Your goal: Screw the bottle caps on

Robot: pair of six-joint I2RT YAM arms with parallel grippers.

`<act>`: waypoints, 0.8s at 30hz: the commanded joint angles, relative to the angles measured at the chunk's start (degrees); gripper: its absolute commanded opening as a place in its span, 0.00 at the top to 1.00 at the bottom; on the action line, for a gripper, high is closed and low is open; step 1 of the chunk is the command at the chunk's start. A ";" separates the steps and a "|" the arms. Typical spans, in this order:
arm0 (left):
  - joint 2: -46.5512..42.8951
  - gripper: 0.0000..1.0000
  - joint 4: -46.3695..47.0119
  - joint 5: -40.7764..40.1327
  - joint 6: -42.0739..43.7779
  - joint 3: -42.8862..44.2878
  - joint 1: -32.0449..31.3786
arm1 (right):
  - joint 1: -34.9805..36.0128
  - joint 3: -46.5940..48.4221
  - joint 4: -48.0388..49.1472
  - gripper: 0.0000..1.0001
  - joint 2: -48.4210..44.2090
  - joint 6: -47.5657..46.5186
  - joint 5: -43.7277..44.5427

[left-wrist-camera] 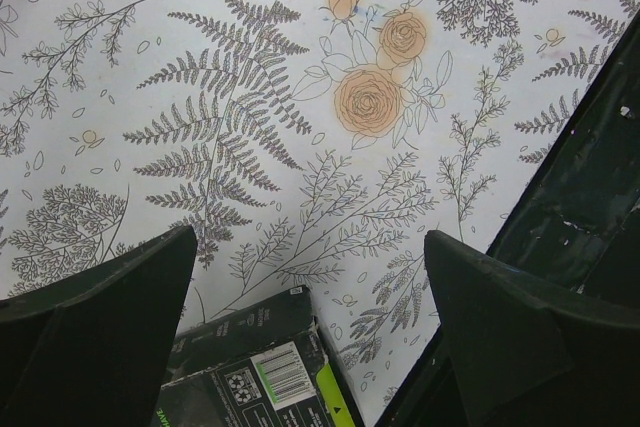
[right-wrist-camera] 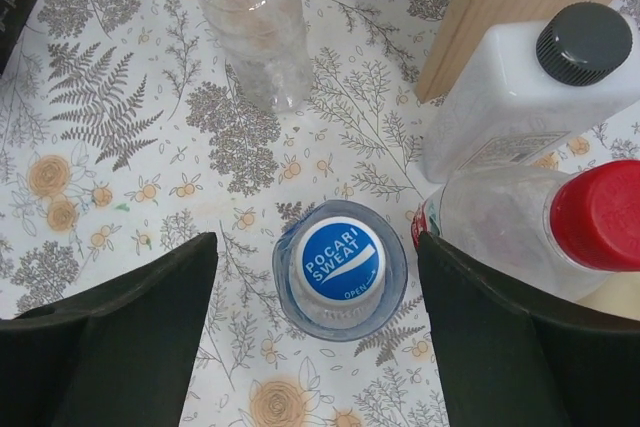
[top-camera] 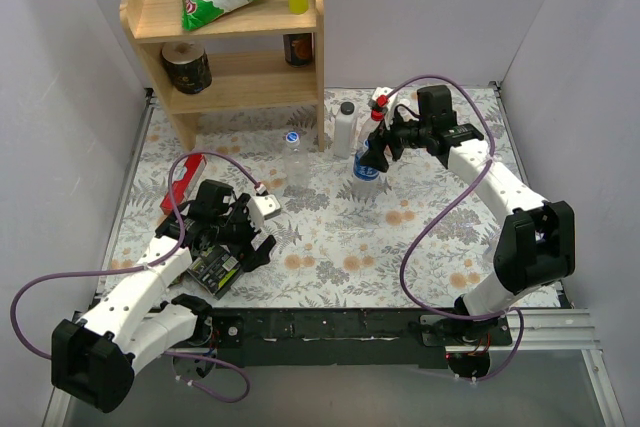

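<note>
Right wrist view: red round plastic cap (right-wrist-camera: 600, 215), cut off at the frame edge. Clear plastic bottle (right-wrist-camera: 250, 27), top out of frame; the top view shows its small blue cap (top-camera: 292, 136). Tightness of the caps: cannot tell. Flower-printed table sheet (left-wrist-camera: 250, 97); pale walls (top-camera: 60, 67); wooden shelf (top-camera: 230, 27) at the back. Right gripper (right-wrist-camera: 317, 242): spread wide, empty, fingers either side of the blue-and-white round plastic cap (right-wrist-camera: 335, 265), not touching. Left gripper (left-wrist-camera: 310, 242): wide, empty, over a dark carton (left-wrist-camera: 255, 367), partly cut off.

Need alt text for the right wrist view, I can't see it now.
The open right end effector hangs over a blue cap sitting on its bottle. To the right are a red cap on a second bottle and a white bottle with a black cap; a clear bottle stands beyond.
</note>
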 commanded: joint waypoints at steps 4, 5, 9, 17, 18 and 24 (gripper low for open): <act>-1.57 0.02 0.88 0.57 -0.49 -0.16 0.88 | 0.17 5.63 -6.98 0.10 -6.28 -1.11 2.82; -1.57 0.02 0.88 0.57 -0.58 -0.16 0.97 | 0.17 5.80 -7.61 0.10 -7.52 1.24 4.66; -1.75 0.02 1.49 0.40 -1.11 0.10 1.58 | 0.17 7.73 -15.06 0.09 -11.13 8.28 16.95; -0.17 0.02 2.81 1.36 -2.51 2.83 2.90 | 0.18 0.90 -22.30 0.09 -15.09 12.33 35.35; 0.09 0.02 3.08 1.28 -2.60 3.01 2.99 | 0.17 -0.16 -21.51 0.09 -16.31 12.86 35.44; -0.34 0.02 4.74 -0.66 -5.41 5.46 3.34 | -0.26 -2.29 -22.28 0.09 -18.52 10.84 35.09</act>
